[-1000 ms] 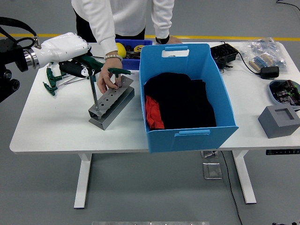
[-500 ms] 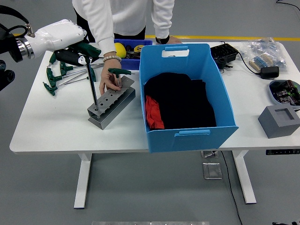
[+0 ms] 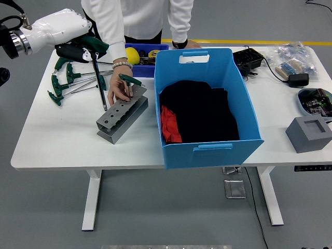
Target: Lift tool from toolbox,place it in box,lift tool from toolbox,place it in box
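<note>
My left hand (image 3: pixel 78 47), white-shelled with black fingers, is shut on the green handle of a T-handle wrench (image 3: pixel 98 78). Its steel shaft hangs down, the tip just above and left of the grey metal tool rack (image 3: pixel 122 118). A second green-handled wrench (image 3: pixel 129 80) stands in the rack's far end. A person's hand (image 3: pixel 118 89) rests on the rack there. The big blue box (image 3: pixel 205 104), holding black and red cloth, stands right of the rack. My right arm is out of view.
Several more green-handled wrenches (image 3: pixel 65 83) lie at the table's left back. A small blue bin (image 3: pixel 141 58) with yellow items sits behind the rack. At the right are a black device (image 3: pixel 248 59), bagged parts (image 3: pixel 293 62), a plate (image 3: pixel 315 101) and a grey block (image 3: pixel 310 134).
My left hand has risen and drawn the wrench up out of the rack's near hole; its tip now hangs free. The person's hand stays on the rack.
</note>
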`<state>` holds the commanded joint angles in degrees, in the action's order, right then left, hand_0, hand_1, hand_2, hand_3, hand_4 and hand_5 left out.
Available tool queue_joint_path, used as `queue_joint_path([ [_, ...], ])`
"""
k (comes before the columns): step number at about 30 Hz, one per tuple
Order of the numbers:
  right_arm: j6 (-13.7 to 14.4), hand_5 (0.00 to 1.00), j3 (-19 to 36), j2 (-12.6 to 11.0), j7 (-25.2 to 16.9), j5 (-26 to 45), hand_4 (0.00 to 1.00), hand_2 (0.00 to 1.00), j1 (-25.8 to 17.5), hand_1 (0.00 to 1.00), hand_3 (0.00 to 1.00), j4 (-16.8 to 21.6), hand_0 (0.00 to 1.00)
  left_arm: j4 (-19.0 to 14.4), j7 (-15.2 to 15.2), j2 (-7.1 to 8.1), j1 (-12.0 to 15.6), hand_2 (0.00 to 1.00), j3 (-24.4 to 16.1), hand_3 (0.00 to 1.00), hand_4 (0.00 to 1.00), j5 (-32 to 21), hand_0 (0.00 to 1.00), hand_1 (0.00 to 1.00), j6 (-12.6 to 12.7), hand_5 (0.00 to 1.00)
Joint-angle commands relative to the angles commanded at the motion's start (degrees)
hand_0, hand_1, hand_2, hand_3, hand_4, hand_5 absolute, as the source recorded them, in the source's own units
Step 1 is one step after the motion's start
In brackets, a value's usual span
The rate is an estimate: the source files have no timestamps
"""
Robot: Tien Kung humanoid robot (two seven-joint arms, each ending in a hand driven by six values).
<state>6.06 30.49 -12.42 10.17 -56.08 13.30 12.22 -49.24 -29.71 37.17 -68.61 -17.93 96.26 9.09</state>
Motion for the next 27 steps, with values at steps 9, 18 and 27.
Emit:
queue_joint_path([
  [9,-0.02,0.596,0.1,-0.03,-0.04,-0.18,0.786,0.67,-0.12,0.603,0.536,-0.05,0.646,-3.05,0.98,-0.28,-1.81,0.073,-2.44,0.069,0.581,-1.78,0.209,0.054,-1.38,0.732],
  [18,0.19,0.596,-0.35,-0.01,-0.17,0.5,0.785,0.67,-0.45,0.603,0.536,-0.03,0.645,-4.76,1.27,-3.41,-4.26,0.073,-2.63,0.069,0.576,-2.33,0.208,0.052,-1.55,0.728],
  [27,0.13,0.596,-0.65,-0.16,-0.14,0.82,0.785,0.67,-0.34,0.603,0.536,0.07,0.642,-5.74,1.09,-8.82,-5.58,0.072,-3.89,0.069,0.579,-3.39,0.208,0.053,-1.53,0.732],
])
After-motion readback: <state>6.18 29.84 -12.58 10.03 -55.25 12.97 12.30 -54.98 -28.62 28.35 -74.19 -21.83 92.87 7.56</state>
